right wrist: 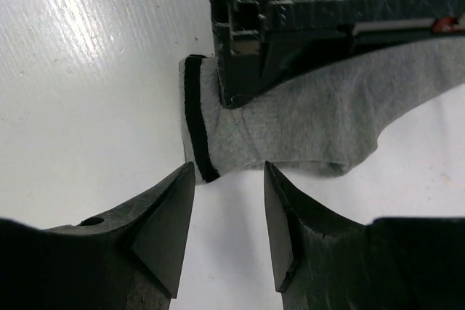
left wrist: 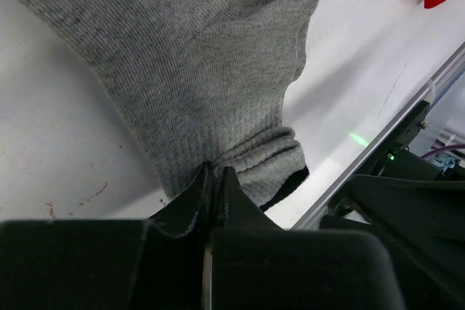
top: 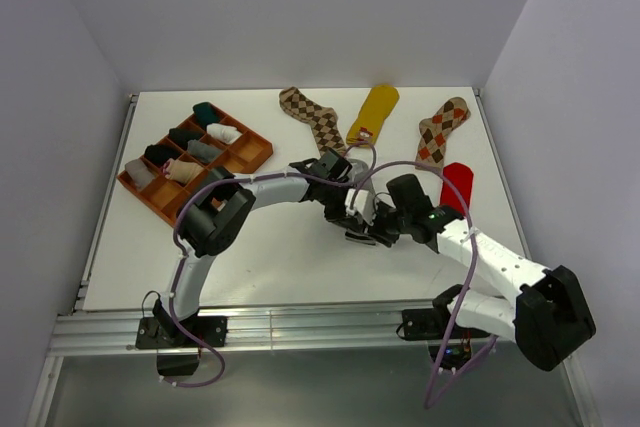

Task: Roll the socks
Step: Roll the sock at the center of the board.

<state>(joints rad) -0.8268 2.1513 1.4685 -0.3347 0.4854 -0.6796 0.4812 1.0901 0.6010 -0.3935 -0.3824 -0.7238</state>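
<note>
Progress is judged partial. An orange tray at the far left of the desk holds several rolled bundles, with some compartments unfilled. Four socks lie flat and unrolled along the far and right side: one brown argyle sock, a mustard yellow sock, a second brown argyle sock and a red sock.

The grey sock is the item in hand. It lies mid-desk beneath both arms. The left tool is clamped tight on fabric at its black-edged cuff. The right tool stands with jaws apart, holding nothing, just beside that cuff. The sock appears largely flat, so its roll seems barely begun. Five socks are therefore outstanding.
</note>
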